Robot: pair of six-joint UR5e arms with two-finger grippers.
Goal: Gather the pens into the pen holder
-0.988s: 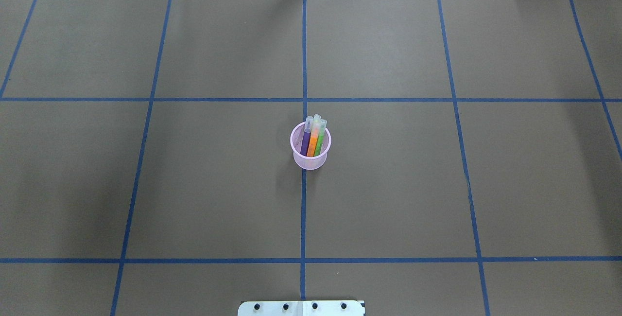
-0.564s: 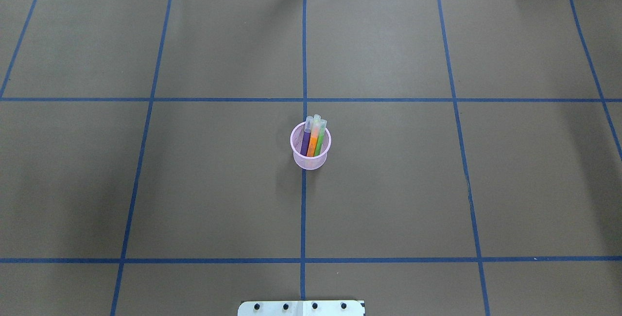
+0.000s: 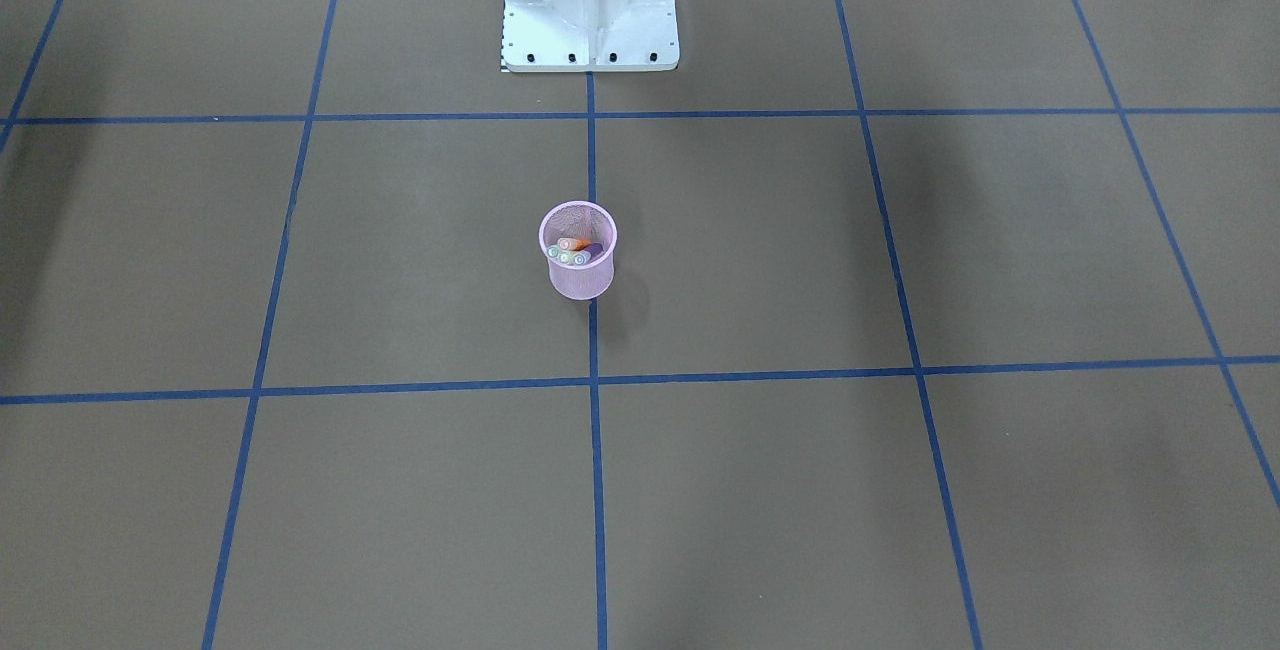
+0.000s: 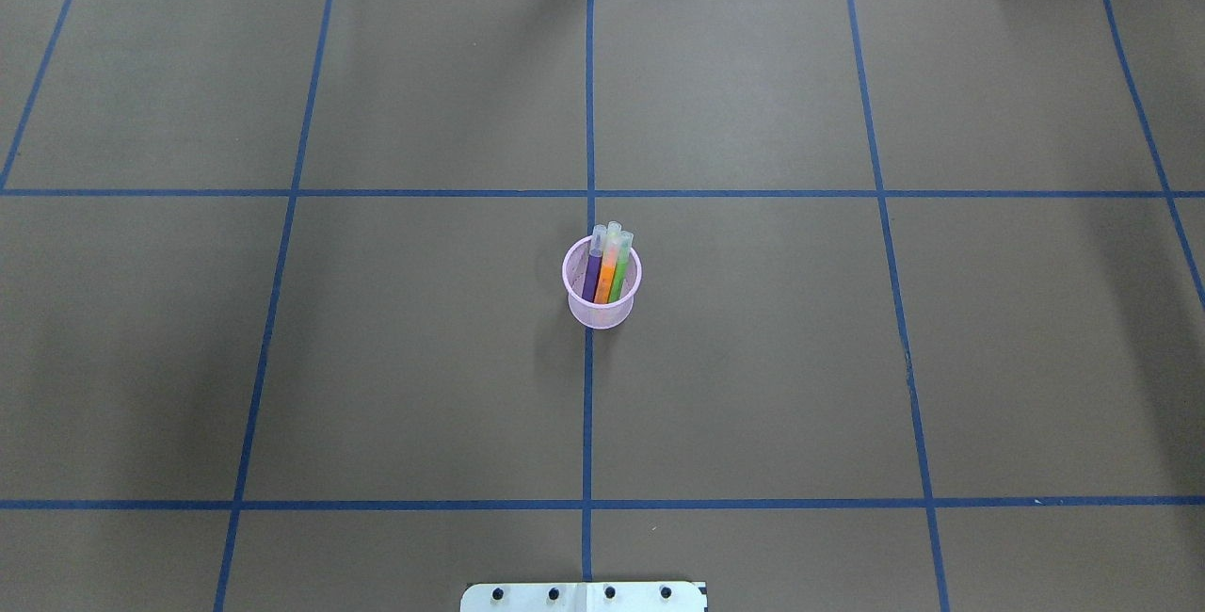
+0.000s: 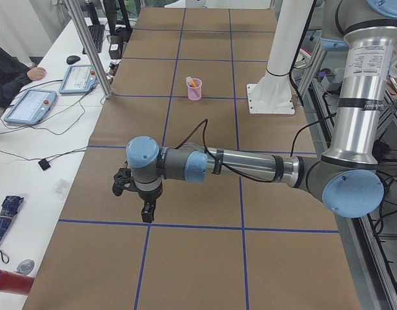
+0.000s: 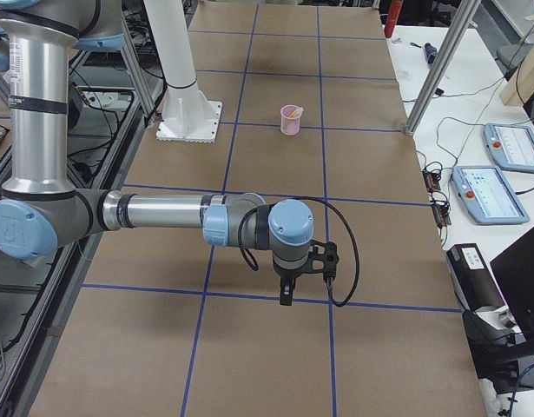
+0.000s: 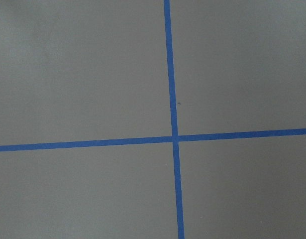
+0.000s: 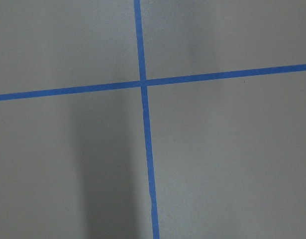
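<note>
Main risk I flagged: the small pink wire-mesh pen holder [image 4: 602, 290] looked light and top-loaded, with its pens all leaning onto the rim on the side away from the robot base, so any arm swinging back through the middle could have clipped it, tipped it and spilled the lot. A second risk was a miscount. I could pick out a purple pen [image 4: 591, 277], an orange pen [image 4: 606, 275] and a green pen [image 4: 618, 277], each with a pale translucent cap poking above the rim, but a yellow one was too small to confirm, so calling the job finished might have been premature. Every pen I could find was inside the holder, upright-ish and bunched, none outside it. The holder stood on the brown paper-covered table [image 4: 800, 358] well apart from both grippers, far off to the side of each. The left gripper [image 5: 146, 210] hung pointing down over a blue tape crossing [image 7: 174, 138], and the right gripper [image 6: 286, 291] did the same at the opposite end. Neither showed anything gripped that I could see, but whether their jaws were wide or narrow I could not tell from the side cameras, and the wrist cameras showed only paper and tape.
</note>
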